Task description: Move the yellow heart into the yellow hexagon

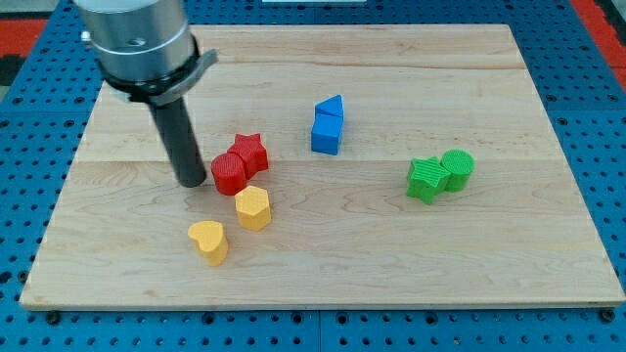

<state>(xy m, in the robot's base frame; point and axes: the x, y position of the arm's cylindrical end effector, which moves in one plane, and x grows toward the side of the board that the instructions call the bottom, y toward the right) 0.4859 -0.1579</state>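
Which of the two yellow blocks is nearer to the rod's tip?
The yellow hexagon; the yellow heart lies farther toward the view's bottom from my tip.

The silver metal arm housing runs off the view's top edge, so nothing above it shows. The pale wooden board shows its bottom left corner just above the view's bottom edge. The red star block is partly covered by the red cylinder block in front of it. The blue pegboard surface is cut off on all sides.
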